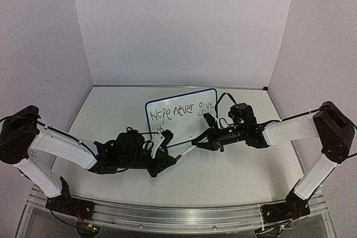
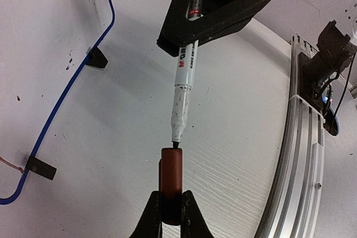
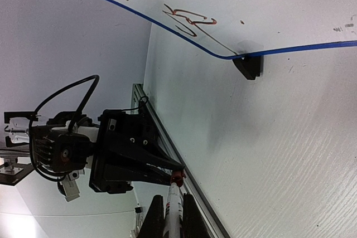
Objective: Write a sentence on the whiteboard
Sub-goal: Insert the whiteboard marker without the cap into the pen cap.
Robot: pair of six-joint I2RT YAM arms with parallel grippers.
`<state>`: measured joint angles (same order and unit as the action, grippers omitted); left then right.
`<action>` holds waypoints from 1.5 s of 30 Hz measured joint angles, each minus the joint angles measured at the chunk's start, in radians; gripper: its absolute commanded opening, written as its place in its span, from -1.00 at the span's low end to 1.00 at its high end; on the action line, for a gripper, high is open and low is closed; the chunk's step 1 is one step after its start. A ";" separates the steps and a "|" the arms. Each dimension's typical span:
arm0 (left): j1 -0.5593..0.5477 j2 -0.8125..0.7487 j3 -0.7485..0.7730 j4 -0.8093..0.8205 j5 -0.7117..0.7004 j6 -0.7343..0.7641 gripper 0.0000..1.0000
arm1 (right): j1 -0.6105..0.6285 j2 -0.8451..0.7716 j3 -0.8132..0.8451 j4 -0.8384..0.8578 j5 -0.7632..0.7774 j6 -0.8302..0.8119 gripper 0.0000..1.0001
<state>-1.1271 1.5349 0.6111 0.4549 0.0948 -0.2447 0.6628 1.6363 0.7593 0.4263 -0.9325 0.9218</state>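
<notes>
The whiteboard [image 1: 192, 126], blue-framed, lies at mid-table. The sentence [image 1: 184, 110] on it reads "Hope never give", with small marks of a second line below it at the board's left. My left gripper [image 2: 171, 196] is shut on a red marker cap [image 2: 170, 171], seen just off the board's near corner in the top view [image 1: 177, 158]. My right gripper [image 3: 172, 195] is shut on the white marker [image 2: 183, 87]. The marker's dark tip touches the cap's open end. In the right wrist view the marker [image 3: 173, 213] runs up to the cap [image 3: 177, 175].
One black foot [image 2: 97, 58] and another [image 2: 40, 166] stick out from the board's blue edge. An aluminium rail [image 1: 178, 215] runs along the table's near edge, well in front of the left gripper. White walls enclose the table on three sides.
</notes>
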 measured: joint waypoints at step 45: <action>0.000 -0.001 -0.011 0.010 0.018 0.010 -1.00 | 0.002 0.016 0.000 0.000 -0.005 0.000 -1.00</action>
<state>-1.1271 1.5341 0.6002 0.4649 0.1127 -0.2345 0.6652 1.6521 0.7593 0.4263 -0.9373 0.9218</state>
